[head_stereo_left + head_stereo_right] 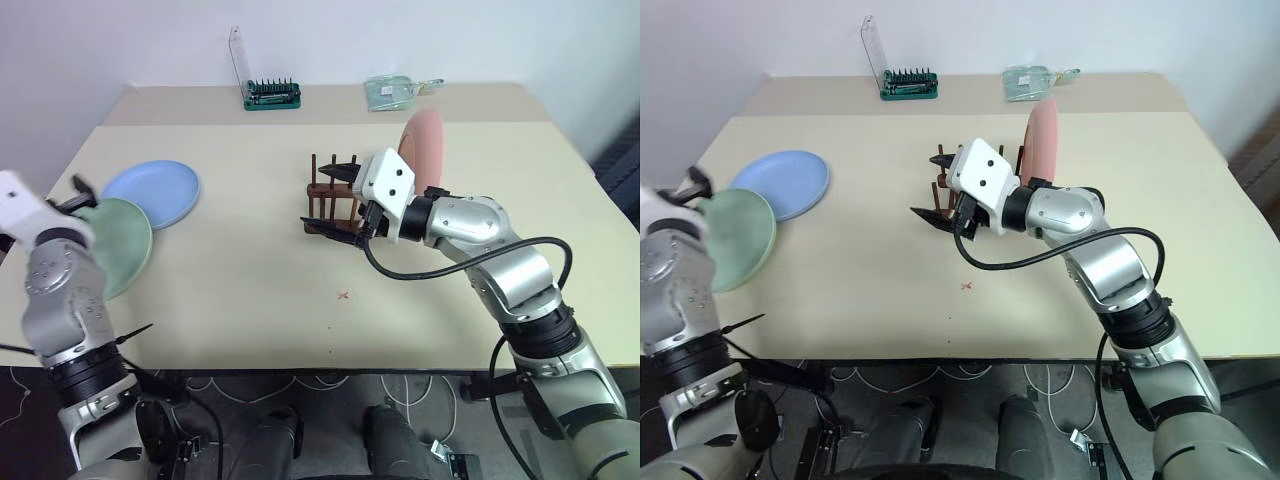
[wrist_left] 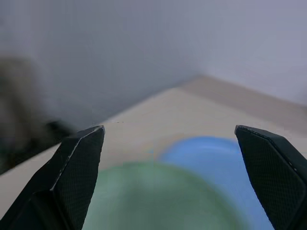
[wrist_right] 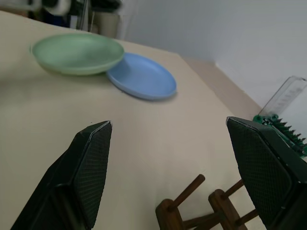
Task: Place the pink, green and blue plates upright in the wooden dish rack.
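The pink plate [image 1: 422,145] stands upright at the right end of the wooden dish rack [image 1: 325,195], partly hidden behind my right hand. My right gripper [image 1: 330,203] hangs open just in front of the rack, holding nothing; in the right wrist view its fingers [image 3: 91,163] spread wide over the rack's pegs [image 3: 187,191]. At the table's left the green plate [image 1: 125,245] and the blue plate [image 1: 155,190] lie flat, with their rims overlapping. My left gripper [image 1: 78,195] is at the green plate's left edge, open and empty, and looks across the green plate [image 2: 163,196] to the blue plate [image 2: 211,158].
A green tool holder with a clear upright panel [image 1: 270,92] and a clear packet [image 1: 392,92] stand at the table's back edge. A small red mark [image 1: 343,295] is on the tabletop between the rack and the front edge [image 1: 330,368].
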